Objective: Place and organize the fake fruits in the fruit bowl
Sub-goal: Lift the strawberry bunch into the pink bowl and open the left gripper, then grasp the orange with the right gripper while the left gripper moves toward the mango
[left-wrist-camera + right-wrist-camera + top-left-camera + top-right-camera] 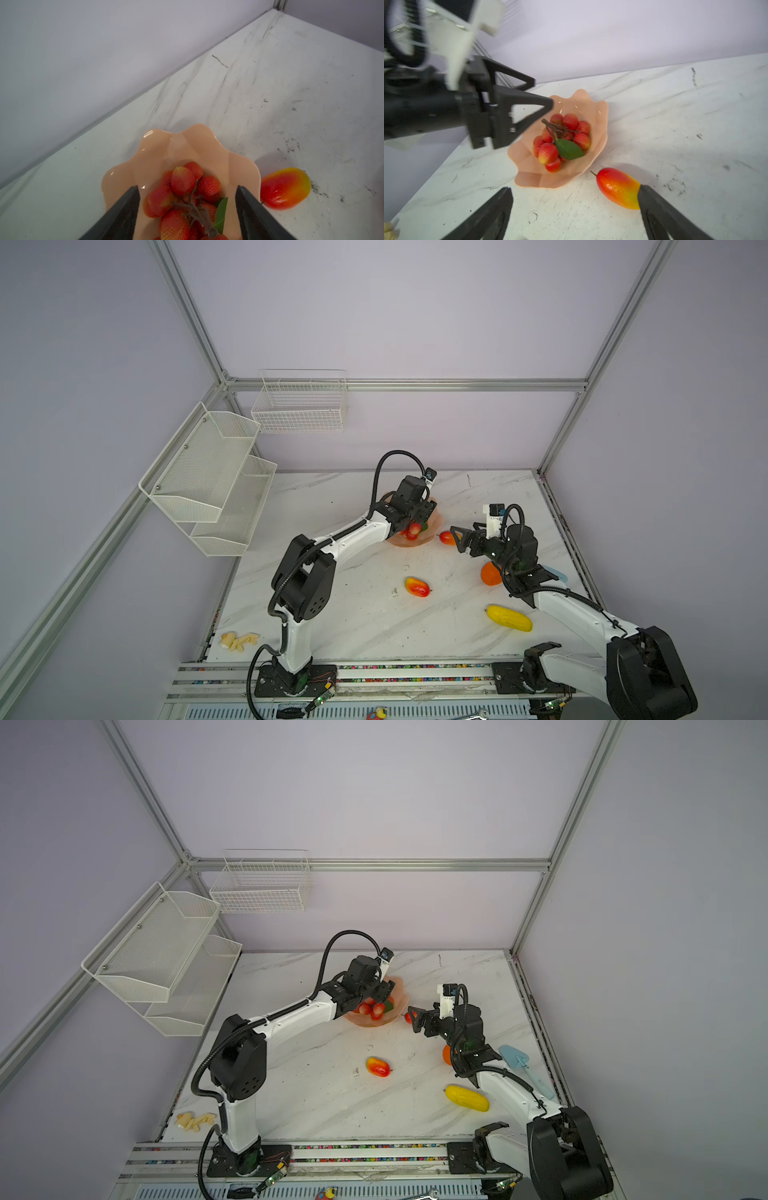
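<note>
Marble-look table [374, 635] and lilac walls fill both top views. We see the bowl [409, 544] toward the back of the table, with the lychees [412, 531] inside it and the left gripper [417, 517] hanging over them. The first mango [446, 537] lies just beside the bowl, at the tips of the right gripper [454, 539]. The second mango [417, 587] sits mid-table, well apart from the bowl. The orange [489, 574] is half hidden under the right arm, and the yellow fruit [509, 618] lies nearer the front.

From the left wrist we look down on the lychees in the bowl, stem and green leaf on top. The two left fingers [124, 207] stand spread on either side of the bunch and grip nothing. The first mango rests on the table just outside the scalloped rim.

From the right wrist we see the right jaws wide apart with bare table between them. The first mango's yellow end meets one finger [654, 203], and we cannot tell whether they touch. The left gripper, blurred, hovers over the bowl with its jaws parted.
</note>
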Robot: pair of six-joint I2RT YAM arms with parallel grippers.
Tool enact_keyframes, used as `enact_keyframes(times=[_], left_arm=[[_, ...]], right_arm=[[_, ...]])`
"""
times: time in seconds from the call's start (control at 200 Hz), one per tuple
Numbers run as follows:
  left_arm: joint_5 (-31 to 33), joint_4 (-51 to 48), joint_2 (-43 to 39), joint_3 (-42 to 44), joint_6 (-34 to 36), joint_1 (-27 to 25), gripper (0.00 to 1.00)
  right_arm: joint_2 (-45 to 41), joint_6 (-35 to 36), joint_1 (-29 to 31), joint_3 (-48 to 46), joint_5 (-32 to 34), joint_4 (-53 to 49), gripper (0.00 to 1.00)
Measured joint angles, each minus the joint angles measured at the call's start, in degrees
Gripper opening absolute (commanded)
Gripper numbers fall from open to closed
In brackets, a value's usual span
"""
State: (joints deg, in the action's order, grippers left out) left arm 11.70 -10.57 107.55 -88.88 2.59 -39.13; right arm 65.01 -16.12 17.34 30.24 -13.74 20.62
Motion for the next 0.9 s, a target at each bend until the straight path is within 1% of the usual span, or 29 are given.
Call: enact_keyframes(times=[0.015, 0.035, 0.05, 0.17, 0.32, 0.425, 0.55, 0.66, 0.74, 0.83, 0.9], left_arm=[[-0.24, 0.07, -1.29, 0.79, -0.11, 0.0, 0.81], [-0.7, 0.63, -3.26, 2.21, -0.2, 0.0, 0.97], [-0.98, 0.7, -4.81, 3.17, -0.11, 0.0, 1.0], [-4.74, 2.97, -18.67, 13.55, -1.84, -0.13, 1.0], [-9.99, 4.96, -35.76, 28.48, -5.2, -1.75, 1.0], [-12.52, 4.81, -43.39, 37.18, -8.09, -3.78, 1.0], [-15.65, 3.06, -49.55, 45.97, -12.11, -5.7, 1.0], [-16.63, 1.95, -52.24, 51.36, -14.86, -6.88, 1.0], [-17.05, -0.35, -52.59, 52.3, -15.69, -7.19, 1.0], [-17.2, -1.7, -53.72, 52.3, -15.76, -7.3, 1.0], [-17.27, -2.29, -55.39, 52.3, -15.69, -7.3, 1.0]], right_arm=[[-0.42, -0.55, 0.0, 0.13, 1.05, -1.38, 0.97], [-0.9, -1.51, -0.02, 0.46, 2.58, -3.54, 0.97], [-1.33, -2.1, -0.04, 0.7, 3.78, -5.09, 0.97], [-3.87, -6.84, -0.11, 3.56, 11.74, -18.03, 0.97], [-4.24, -11.21, -0.11, 4.04, 16.04, -27.61, 0.96], [-3.19, -13.44, -0.07, 4.7, 19.5, -33.99, 0.96], [-1.88, -14.75, -0.04, 8.33, 25.0, -40.92, 0.97], [-0.31, -15.43, 0.02, 11.69, 27.93, -44.17, 0.97], [2.54, -15.74, 0.07, 13.0, 29.14, -45.16, 0.97], [6.43, -15.85, 0.28, 13.05, 29.03, -46.14, 0.97], [7.91, -16.04, 0.81, 12.57, 29.0, -46.97, 0.97]])
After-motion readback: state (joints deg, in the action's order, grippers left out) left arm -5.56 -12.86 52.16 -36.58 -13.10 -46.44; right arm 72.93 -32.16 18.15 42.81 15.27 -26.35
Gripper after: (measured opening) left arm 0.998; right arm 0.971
